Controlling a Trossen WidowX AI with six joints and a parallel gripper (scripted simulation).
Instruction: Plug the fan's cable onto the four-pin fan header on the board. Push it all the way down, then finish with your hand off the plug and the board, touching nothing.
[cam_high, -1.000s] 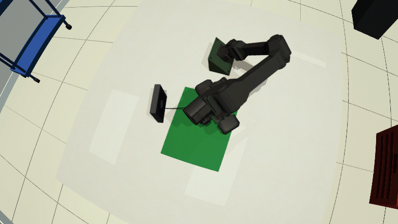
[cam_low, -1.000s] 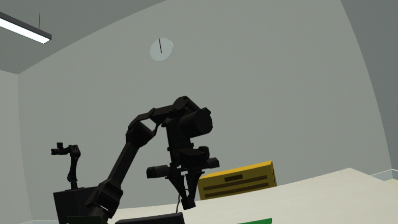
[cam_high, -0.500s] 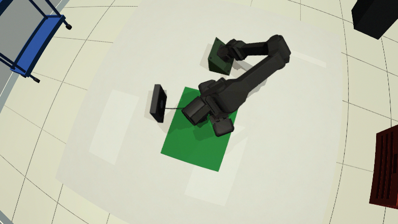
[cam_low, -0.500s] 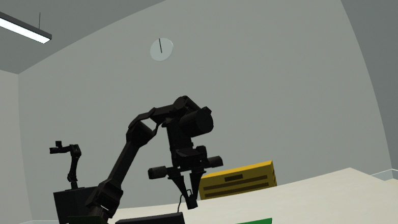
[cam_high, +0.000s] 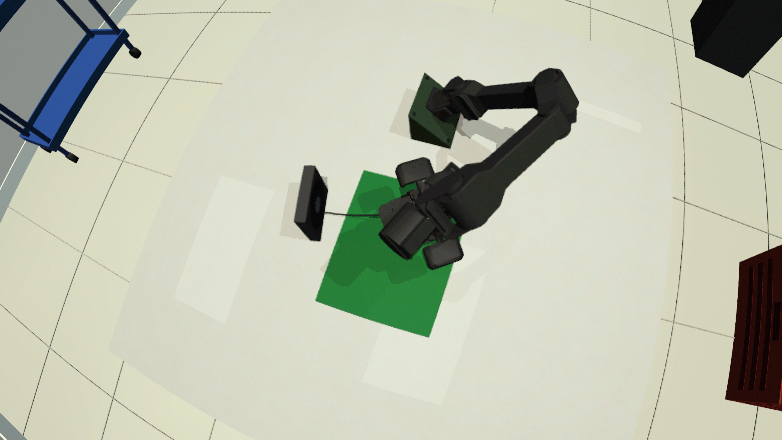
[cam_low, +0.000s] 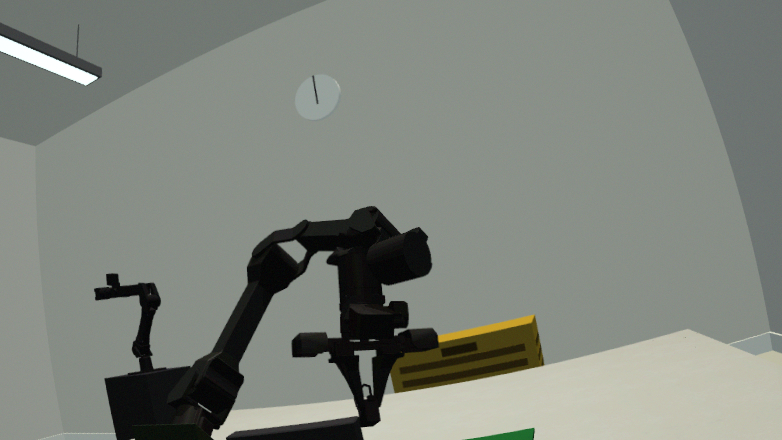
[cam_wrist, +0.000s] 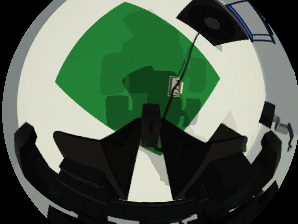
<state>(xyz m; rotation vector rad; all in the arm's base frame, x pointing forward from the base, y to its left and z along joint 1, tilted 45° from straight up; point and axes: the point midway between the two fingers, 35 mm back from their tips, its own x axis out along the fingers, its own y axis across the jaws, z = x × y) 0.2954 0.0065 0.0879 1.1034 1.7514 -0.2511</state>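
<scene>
My gripper (cam_low: 369, 403) (cam_wrist: 150, 122) is shut on the cable's dark plug (cam_low: 370, 415) (cam_wrist: 151, 114), which hangs upright between the fingertips above the green board (cam_high: 382, 306) (cam_low: 519, 435) (cam_wrist: 85, 75). In the top view the arm hides the fingers and plug. In the wrist view the pale fan header (cam_wrist: 175, 86) stands on the board, ahead and to the right of the plug; its pins are too small to make out. The thin dark cable (cam_high: 349, 214) (cam_wrist: 188, 61) runs nearly straight from the black fan (cam_high: 311, 202) (cam_low: 295, 429) (cam_wrist: 212, 22) to the plug, crossing the header in the wrist view.
A dark green block (cam_high: 429, 126) is by the arm's base. The fan stands beside the board's edge. Farther off are a blue cart (cam_high: 76, 90), a dark red cabinet (cam_high: 757, 328), a yellow box (cam_low: 470, 355) and a second arm (cam_low: 146, 317) in the background.
</scene>
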